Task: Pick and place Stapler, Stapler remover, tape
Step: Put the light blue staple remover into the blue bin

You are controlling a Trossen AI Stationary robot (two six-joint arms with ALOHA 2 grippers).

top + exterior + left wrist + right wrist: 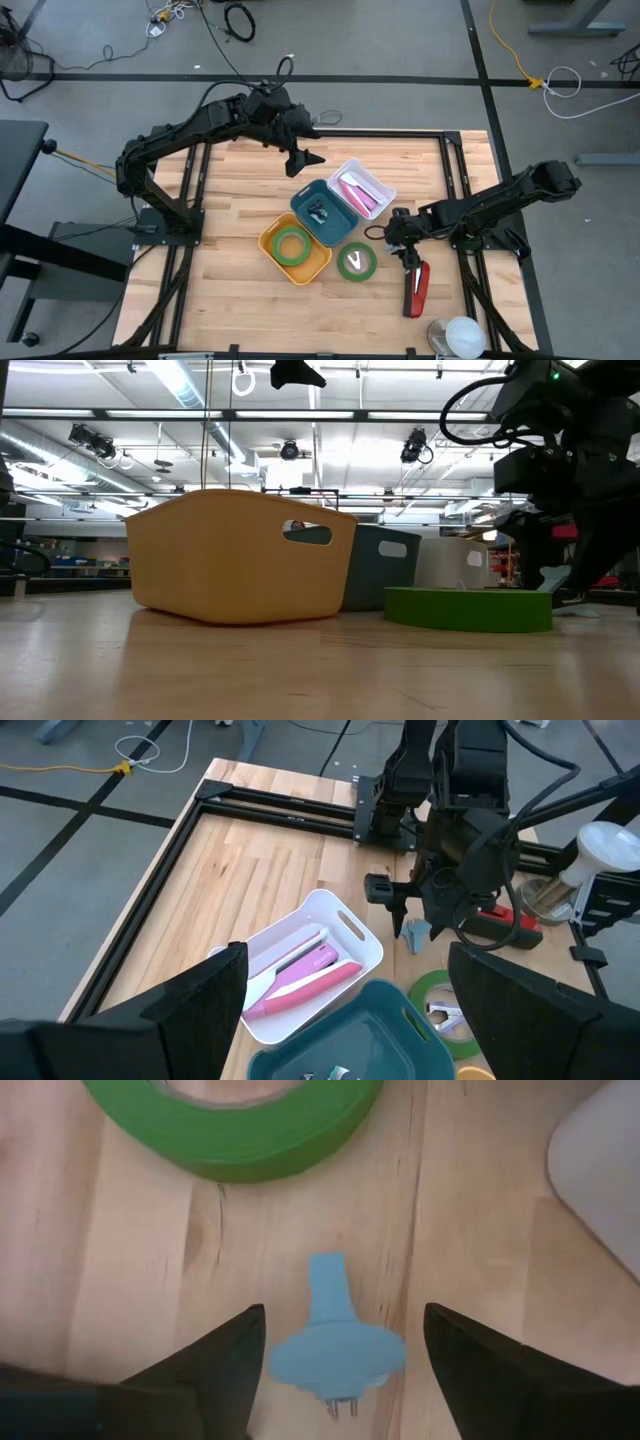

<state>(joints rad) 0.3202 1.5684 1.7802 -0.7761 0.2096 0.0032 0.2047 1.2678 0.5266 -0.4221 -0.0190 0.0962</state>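
Observation:
A light-blue stapler remover [335,1342] lies on the wooden table right of a green tape roll [356,262]. My right gripper [342,1318] points steeply down over it, open, one finger on each side of the remover and not plainly touching it. A red stapler [417,288] lies nearer the front edge, just past that gripper [402,238]. My left gripper [302,158] hangs open, high above the table's far part, with nothing in it. A second green tape roll [292,245] lies in the yellow bin [270,240].
Three bins stand in a row mid-table: yellow, teal [305,195] with a small dark tool inside, and white [380,180] holding pink staplers [300,982]. A white round object [460,335] sits at the front right corner. A black frame [455,140] edges the table.

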